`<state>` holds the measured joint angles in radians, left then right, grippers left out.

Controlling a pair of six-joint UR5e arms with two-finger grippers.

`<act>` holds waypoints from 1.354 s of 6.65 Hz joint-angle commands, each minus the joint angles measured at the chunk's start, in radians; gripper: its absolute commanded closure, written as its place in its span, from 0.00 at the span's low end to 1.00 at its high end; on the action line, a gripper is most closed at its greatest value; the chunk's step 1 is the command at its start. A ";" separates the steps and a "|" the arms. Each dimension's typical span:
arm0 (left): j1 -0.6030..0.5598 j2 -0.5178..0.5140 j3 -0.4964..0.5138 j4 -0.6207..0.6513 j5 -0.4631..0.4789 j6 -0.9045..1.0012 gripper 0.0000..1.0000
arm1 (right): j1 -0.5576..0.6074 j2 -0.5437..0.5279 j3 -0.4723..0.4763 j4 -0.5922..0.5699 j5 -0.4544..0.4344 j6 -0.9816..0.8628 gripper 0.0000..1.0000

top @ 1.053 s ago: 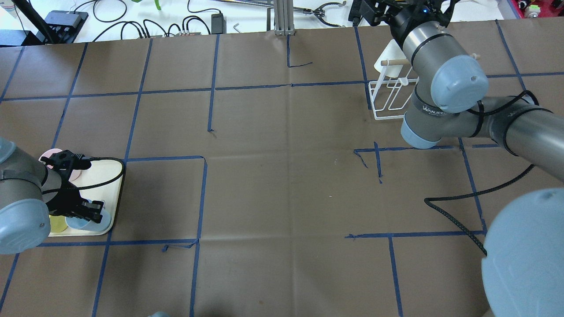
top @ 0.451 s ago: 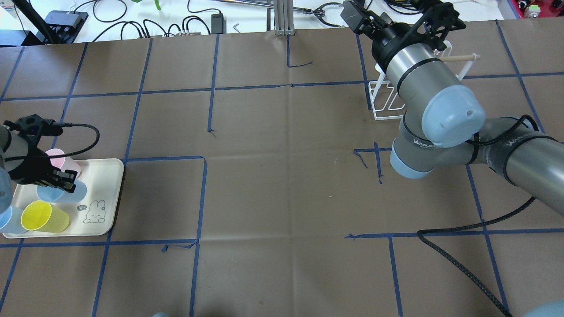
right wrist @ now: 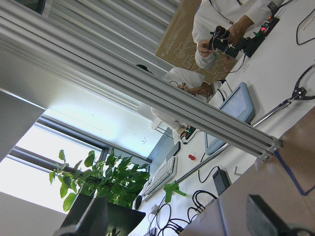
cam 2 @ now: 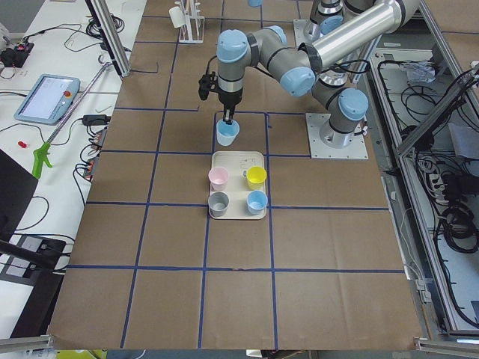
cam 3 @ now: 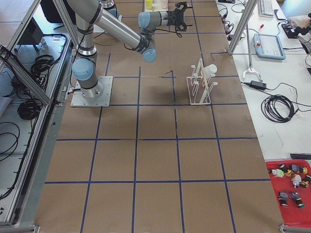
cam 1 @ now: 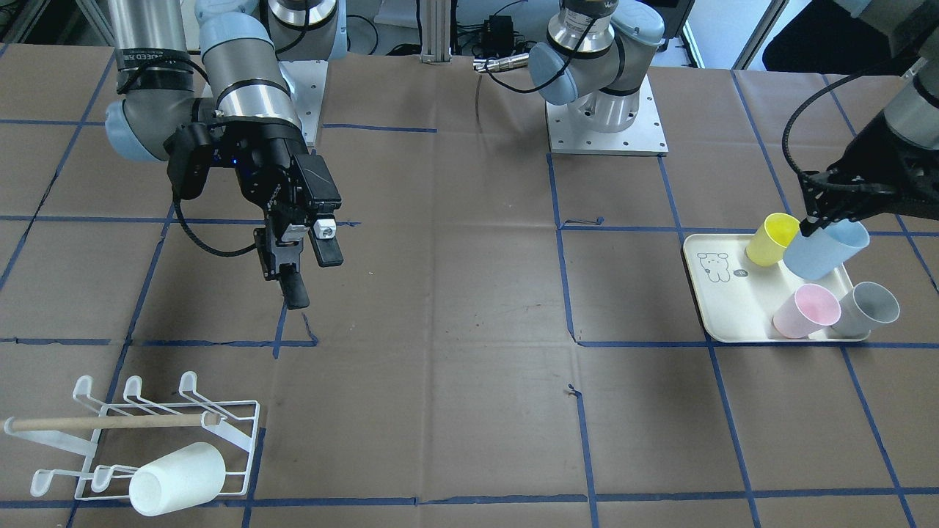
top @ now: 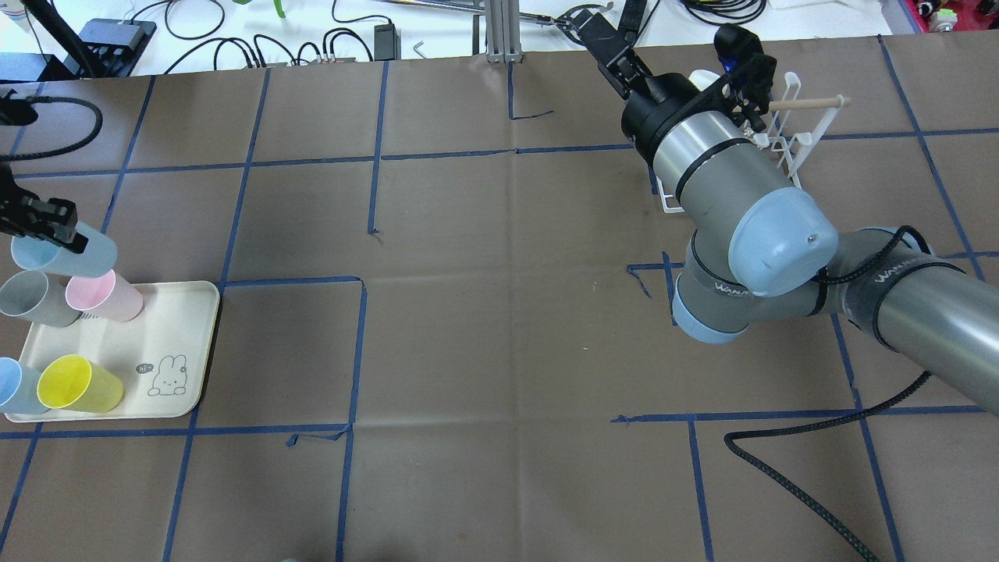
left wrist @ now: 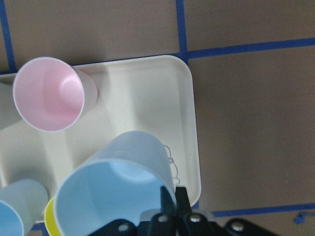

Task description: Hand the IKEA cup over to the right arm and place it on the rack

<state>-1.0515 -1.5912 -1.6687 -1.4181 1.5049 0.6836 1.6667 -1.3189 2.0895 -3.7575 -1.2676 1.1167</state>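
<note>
Holding the light blue cup by its rim, the left gripper is pinched narrow on the cup wall. The wrist view shows the two fingers clamped on the rim with the mouth facing the camera. The cup hangs tilted and clear of the cream tray, at the desk's left end, up in the air above the tray. The rim pinch likely leaves the body free for the other arm to take.

On the tray sit a yellow cup, pink cup and grey cup, all upright; a second blue cup shows in the left side view.

The right gripper is wide open and empty, in the air over the desk's right half, fingers pointing toward the far edge. It is well apart from the held cup, with most of the desk between them.

The rack stands at the far right corner, its dowel across it, and a white cup is already on a prong. Judged step: the cup is picked and the carry toward mid-desk for the handover is next. Transfer and placing are not yet done.
</note>
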 commanded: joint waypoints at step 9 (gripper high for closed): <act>-0.375 -0.046 -0.167 0.680 -0.927 -0.016 1.00 | 0.016 -0.118 0.155 -0.008 0.014 0.379 0.00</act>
<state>-1.4029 -1.6305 -1.7338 -0.9252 0.6598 0.6739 1.6827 -1.4360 2.2445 -3.7663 -1.2533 1.4958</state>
